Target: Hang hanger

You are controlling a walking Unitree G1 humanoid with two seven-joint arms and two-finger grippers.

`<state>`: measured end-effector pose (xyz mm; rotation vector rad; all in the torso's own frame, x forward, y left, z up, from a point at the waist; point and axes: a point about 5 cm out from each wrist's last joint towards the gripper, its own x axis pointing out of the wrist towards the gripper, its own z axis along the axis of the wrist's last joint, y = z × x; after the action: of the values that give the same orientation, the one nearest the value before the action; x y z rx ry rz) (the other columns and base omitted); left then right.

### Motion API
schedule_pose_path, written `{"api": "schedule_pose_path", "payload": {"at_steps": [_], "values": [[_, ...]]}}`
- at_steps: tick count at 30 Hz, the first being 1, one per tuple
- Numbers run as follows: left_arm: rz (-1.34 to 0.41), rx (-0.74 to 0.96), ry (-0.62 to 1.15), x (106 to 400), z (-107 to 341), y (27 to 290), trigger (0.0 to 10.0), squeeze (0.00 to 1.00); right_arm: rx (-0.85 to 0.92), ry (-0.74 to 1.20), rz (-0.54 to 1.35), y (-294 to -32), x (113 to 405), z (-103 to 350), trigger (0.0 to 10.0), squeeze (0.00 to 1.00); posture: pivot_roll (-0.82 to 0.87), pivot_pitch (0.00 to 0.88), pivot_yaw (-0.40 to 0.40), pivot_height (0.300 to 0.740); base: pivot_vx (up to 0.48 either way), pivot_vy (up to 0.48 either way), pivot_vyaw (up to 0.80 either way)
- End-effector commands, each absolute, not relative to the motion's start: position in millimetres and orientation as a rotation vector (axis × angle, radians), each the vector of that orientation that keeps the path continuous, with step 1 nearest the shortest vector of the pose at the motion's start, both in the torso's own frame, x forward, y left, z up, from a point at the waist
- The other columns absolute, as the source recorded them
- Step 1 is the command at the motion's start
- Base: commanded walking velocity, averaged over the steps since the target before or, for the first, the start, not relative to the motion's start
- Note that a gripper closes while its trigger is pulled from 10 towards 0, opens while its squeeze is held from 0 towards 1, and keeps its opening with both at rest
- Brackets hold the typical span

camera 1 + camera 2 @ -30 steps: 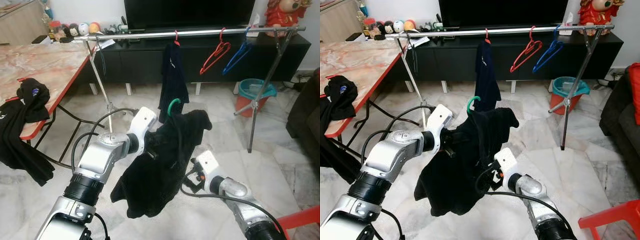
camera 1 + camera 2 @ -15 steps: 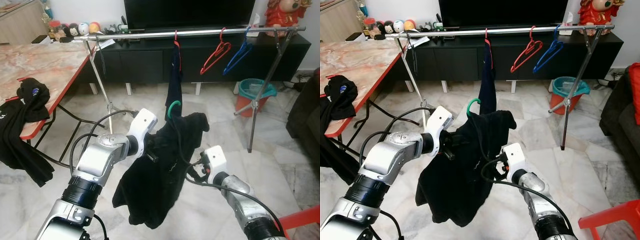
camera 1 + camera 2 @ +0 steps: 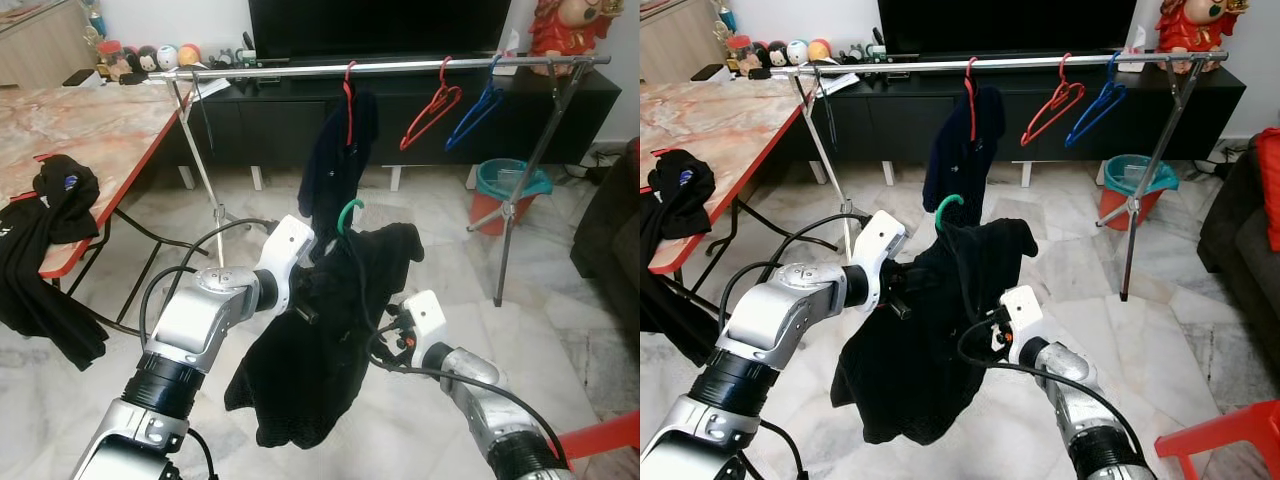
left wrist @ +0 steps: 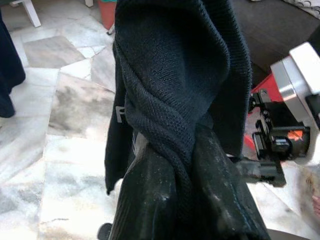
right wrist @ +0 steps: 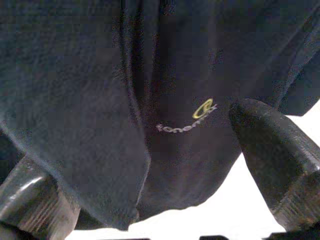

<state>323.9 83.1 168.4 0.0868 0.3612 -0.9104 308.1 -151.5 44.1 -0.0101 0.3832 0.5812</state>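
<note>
Black knit garment [image 3: 320,340] on green plastic hanger [image 3: 347,213]: left hand [image 4: 175,165] clamped on cloth; right hand [image 5: 150,165] spread apart beneath.

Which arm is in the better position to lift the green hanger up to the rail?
Probably left. The left pincer is shut on the black garment just under the green hanger, bearing it. The right pincer is open beside the lower cloth.

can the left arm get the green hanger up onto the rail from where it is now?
Probably not yet. The left gripper holds the black shirt on the green hanger well below and short of the rail; the path up looks free left of the hung shirt.
</note>
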Motion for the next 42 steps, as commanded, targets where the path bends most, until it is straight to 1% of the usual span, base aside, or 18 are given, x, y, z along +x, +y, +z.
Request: {"api": "schedule_pose_path", "payload": {"at_steps": [1,29,31,34,35,36,39,42], "values": [[-0.935,0.105,0.309,322,180,80,10.0,0.00,-0.014,0.369,0.553,-154,313,47,0.0,0.00,0.04,0.000,0.020,0.740,0.000,0.000,0.00],[-0.995,0.131,0.311,313,183,79,10.0,0.00,-0.004,0.377,0.498,-159,315,41,0.0,0.00,0.05,0.000,0.019,0.740,0.000,0.000,0.00],[-1.008,0.159,0.326,311,181,84,10.0,0.00,-0.005,0.378,0.493,-160,316,41,0.0,0.00,0.04,0.000,0.020,0.740,0.000,0.000,0.00],[-1.031,0.258,0.362,307,173,95,10.0,0.00,-0.009,0.379,0.491,-161,316,41,0.0,0.00,0.04,0.000,0.022,0.740,0.000,0.000,0.00],[-1.044,0.306,0.392,304,166,103,10.0,0.00,-0.014,0.383,0.491,-162,316,41,0.0,0.00,0.04,0.000,0.022,0.740,0.000,0.000,0.00],[-1.046,0.315,0.399,304,165,105,10.0,0.00,-0.015,0.383,0.491,-163,316,41,0.0,0.00,0.04,0.000,0.022,0.740,0.000,0.000,0.00],[-1.081,0.453,0.462,296,151,123,10.0,0.00,-0.024,0.392,0.483,-166,315,40,0.0,0.00,0.04,0.000,0.022,0.740,0.000,0.000,0.00],[-1.138,0.507,0.502,288,145,135,10.0,0.00,-0.033,0.400,0.488,-167,315,39,0.0,0.00,0.05,0.000,0.019,0.740,0.000,0.000,0.00]]}}
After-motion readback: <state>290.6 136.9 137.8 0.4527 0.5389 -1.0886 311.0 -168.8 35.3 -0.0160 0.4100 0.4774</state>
